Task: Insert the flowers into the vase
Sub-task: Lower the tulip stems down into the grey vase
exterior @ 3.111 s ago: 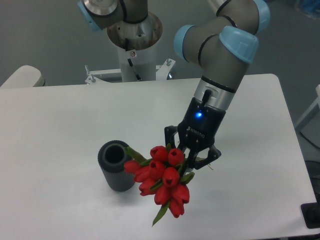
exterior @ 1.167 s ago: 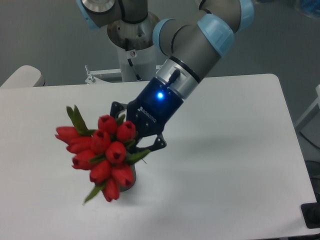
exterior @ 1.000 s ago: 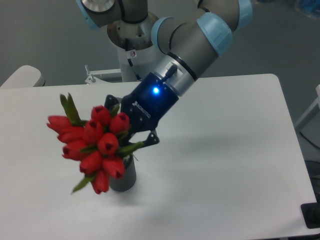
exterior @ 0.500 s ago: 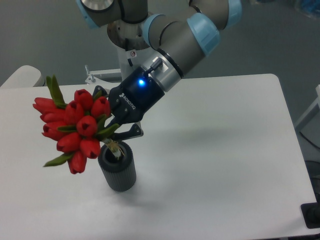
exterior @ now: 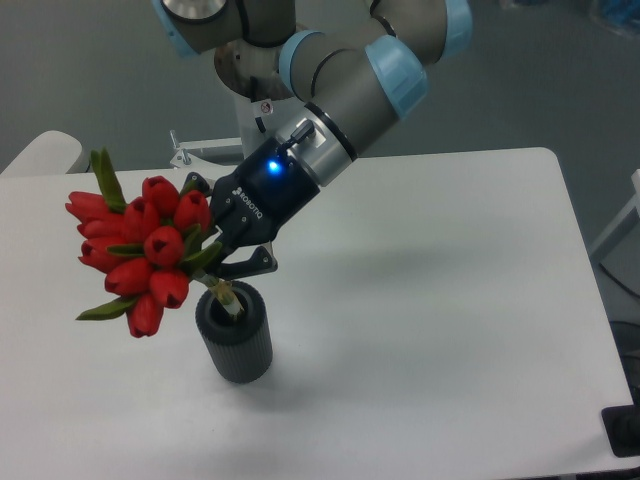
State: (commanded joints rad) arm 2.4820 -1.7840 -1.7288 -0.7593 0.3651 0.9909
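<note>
The flowers (exterior: 135, 245) are a tight bunch of red tulip buds with a few green leaves, tilted up and to the left above the table. My gripper (exterior: 213, 247) is shut on their stems just below the buds. The pale stem ends (exterior: 226, 298) hang above the round mouth of the vase (exterior: 236, 332), a small dark grey ribbed cylinder standing upright on the white table (exterior: 420, 300). The gripper hangs just above and left of the vase's mouth.
The arm's base column (exterior: 268, 110) stands at the table's back edge behind the vase. A pale rounded object (exterior: 40, 152) lies at the far left edge. A dark object (exterior: 625, 430) sits past the table's right front corner.
The gripper carried the flowers from right of the vase up and over to its left, tilting them. The stem ends now hang above the vase's mouth.
</note>
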